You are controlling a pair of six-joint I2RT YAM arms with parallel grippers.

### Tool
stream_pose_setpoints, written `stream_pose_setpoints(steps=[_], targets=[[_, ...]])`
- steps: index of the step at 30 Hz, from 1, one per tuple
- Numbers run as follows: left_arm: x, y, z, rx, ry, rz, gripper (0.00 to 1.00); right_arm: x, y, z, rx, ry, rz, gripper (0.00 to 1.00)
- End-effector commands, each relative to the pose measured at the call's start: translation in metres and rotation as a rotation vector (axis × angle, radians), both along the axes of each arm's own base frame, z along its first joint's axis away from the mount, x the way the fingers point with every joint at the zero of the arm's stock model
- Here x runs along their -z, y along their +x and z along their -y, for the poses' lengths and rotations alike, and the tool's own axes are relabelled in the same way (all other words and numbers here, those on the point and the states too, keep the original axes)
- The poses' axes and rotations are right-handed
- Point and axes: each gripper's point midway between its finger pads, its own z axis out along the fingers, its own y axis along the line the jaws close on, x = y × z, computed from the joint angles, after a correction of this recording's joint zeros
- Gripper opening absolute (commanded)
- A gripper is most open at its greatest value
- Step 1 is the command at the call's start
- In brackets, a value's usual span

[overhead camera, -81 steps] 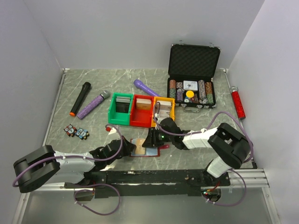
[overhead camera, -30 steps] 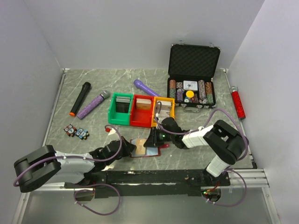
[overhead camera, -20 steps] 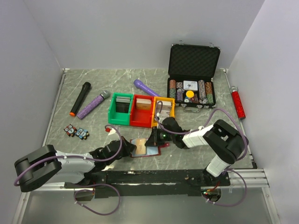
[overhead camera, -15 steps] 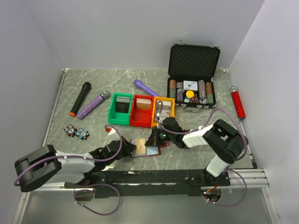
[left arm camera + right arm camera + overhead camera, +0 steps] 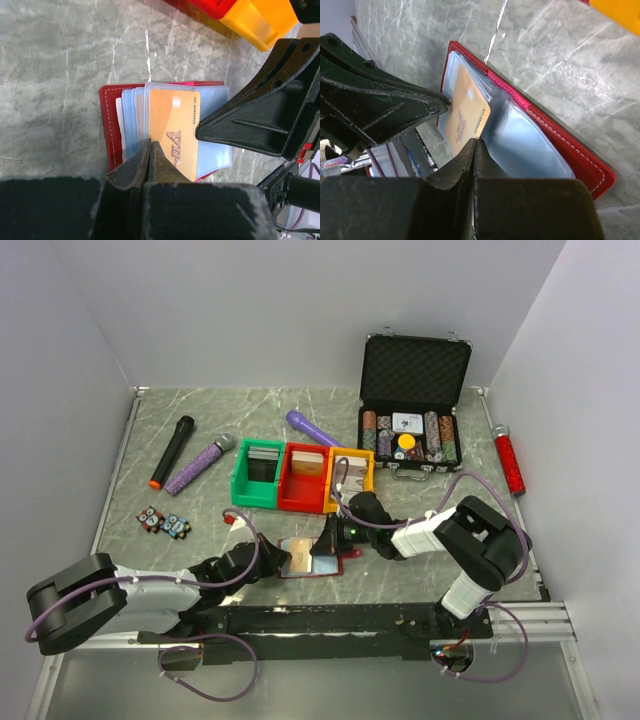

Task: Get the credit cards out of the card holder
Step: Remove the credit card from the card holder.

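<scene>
Dark-red card holder [image 5: 111, 125] lies open on the marbled table [image 5: 200, 530], close to its near edge, just in front of the red bin [image 5: 302, 500] and yellow bin [image 5: 260, 20].
An orange VIP card [image 5: 172, 125] sits in its pale blue sleeves [image 5: 215, 155]. The left gripper [image 5: 150, 149] has its jaws pressed together, tips at the card's long edge. The right gripper [image 5: 474, 145] is likewise closed, tips at the card's other long edge. Whether either pinches card or sleeve cannot be told.

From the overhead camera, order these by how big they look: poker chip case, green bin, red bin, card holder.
1. Poker chip case.
2. Green bin and red bin, alike.
Card holder: roughly bin-sized but partly hidden, so unranked.
</scene>
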Motion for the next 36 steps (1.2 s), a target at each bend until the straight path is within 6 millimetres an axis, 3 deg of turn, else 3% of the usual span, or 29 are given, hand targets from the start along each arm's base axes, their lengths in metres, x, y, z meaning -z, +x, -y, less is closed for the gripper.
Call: stream_pose_setpoints(steps=[1, 18, 22, 25, 36], targets=[[0.037, -0.017, -0.025, 0.000, 0.127, -0.084, 0.01, -0.015, 0.001, -0.001, -0.021, 0.055, 0.045, 0.00], [0.037, -0.016, -0.029, -0.020, 0.135, -0.083, 0.01, -0.020, -0.001, 0.004, -0.026, 0.080, 0.049, 0.00], [0.039, -0.016, -0.028, -0.012, 0.139, -0.088, 0.01, -0.026, -0.002, 0.003, -0.025, 0.105, 0.058, 0.27], [0.040, -0.016, -0.026, -0.005, 0.146, -0.091, 0.01, -0.026, -0.002, 0.003, -0.024, 0.104, 0.057, 0.38], [0.040, -0.015, -0.023, 0.001, 0.149, -0.090, 0.01, -0.017, 0.000, 0.000, -0.023, 0.084, 0.017, 0.45]])
